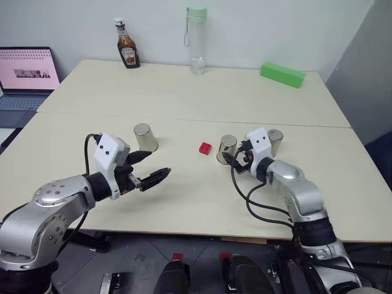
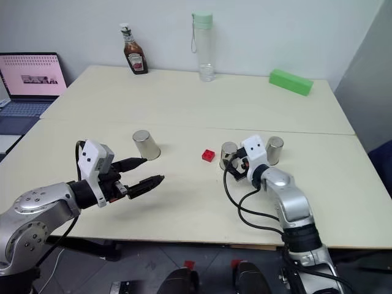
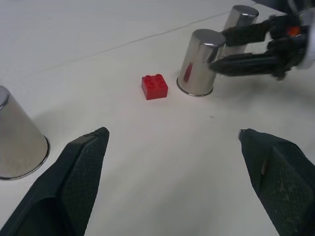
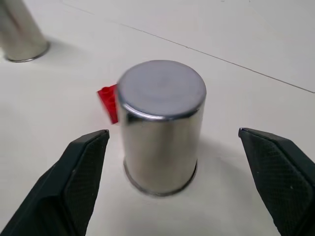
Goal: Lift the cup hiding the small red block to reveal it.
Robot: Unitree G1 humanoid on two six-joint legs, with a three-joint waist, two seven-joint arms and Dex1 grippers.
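Three silvery cups stand upside down on the pale table point(image 1: 184, 202). The small red block point(image 1: 205, 147) lies uncovered on the tabletop, just left of the middle cup point(image 1: 227, 149). My right gripper point(image 1: 236, 159) is open just to the front right of that cup, its fingers point(image 4: 83, 167) wide on either side without touching it. Another cup point(image 1: 275, 141) stands right of the gripper and a third point(image 1: 144, 137) further left. My left gripper point(image 1: 158, 164) hovers open and empty in front of the left cup, pointing toward the block point(image 3: 154, 86).
At the back of the table are a ketchup bottle point(image 1: 128, 46), a clear water bottle with a green lid point(image 1: 196, 40) and a long green block point(image 1: 282, 74). An open laptop point(image 1: 27, 73) sits off the table's left side.
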